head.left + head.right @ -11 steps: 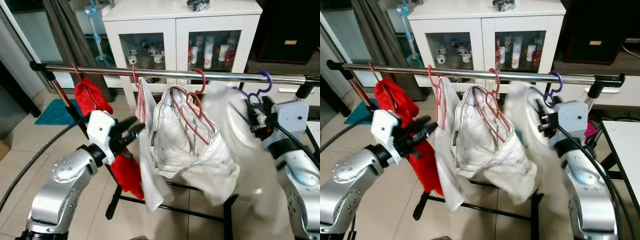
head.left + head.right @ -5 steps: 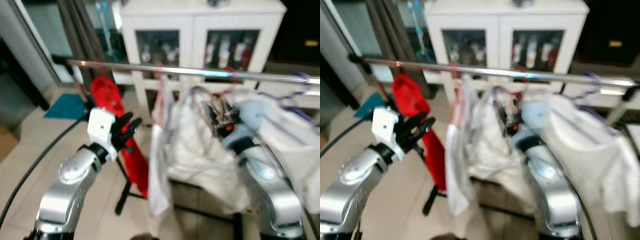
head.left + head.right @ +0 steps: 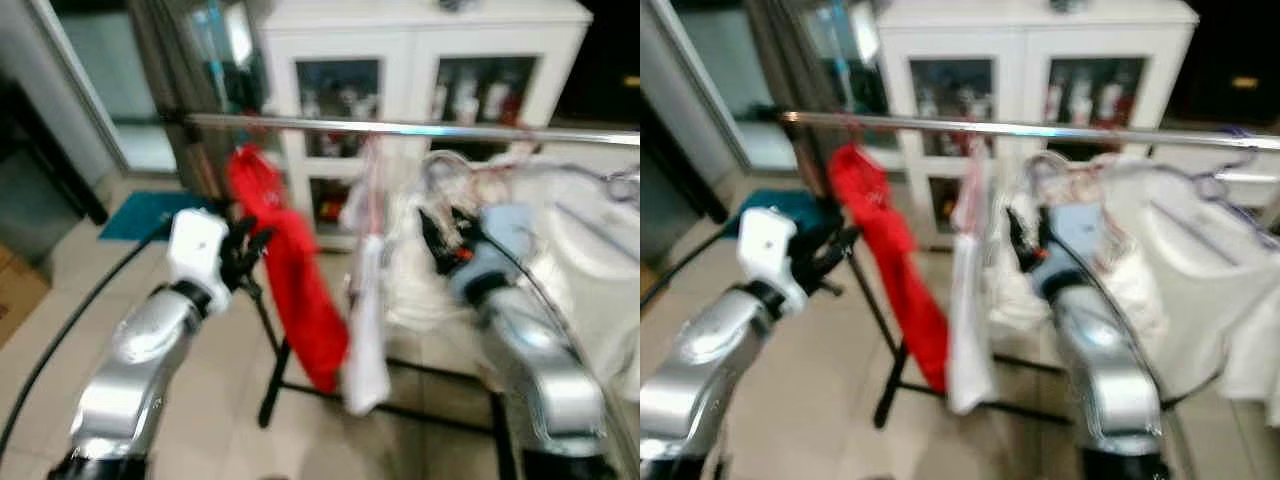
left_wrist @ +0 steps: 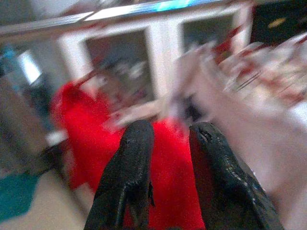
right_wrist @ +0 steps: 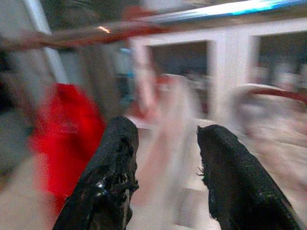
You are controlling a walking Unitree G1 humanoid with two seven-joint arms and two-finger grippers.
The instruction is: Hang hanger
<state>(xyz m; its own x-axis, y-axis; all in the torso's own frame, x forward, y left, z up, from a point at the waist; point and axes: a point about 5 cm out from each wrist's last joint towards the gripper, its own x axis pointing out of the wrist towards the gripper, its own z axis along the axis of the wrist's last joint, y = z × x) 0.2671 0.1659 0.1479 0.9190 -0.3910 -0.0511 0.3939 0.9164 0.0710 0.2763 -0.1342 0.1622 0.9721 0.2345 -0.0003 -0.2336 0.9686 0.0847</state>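
Two hands are up before the rail [image 3: 420, 128], and I see both spread apart, holding nothing. My left hand [image 3: 245, 250] sits beside the red garment [image 3: 290, 270]; my right hand [image 3: 435, 235] is against the white clothes [image 3: 560, 250].

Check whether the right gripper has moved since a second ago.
Yes. The right gripper has let go of the purple hanger at the rail's right end and swung left along the rail, now facing the white clothes.

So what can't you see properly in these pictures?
- Cabinet shelves, left eye view: blurred, items unreadable.
- Hanger hooks on the rail, both eye views: smeared by camera motion.
- White clothes, right eye view: blur merges them, count unclear.
- Red garment, left wrist view: blurred, partly behind the left gripper.
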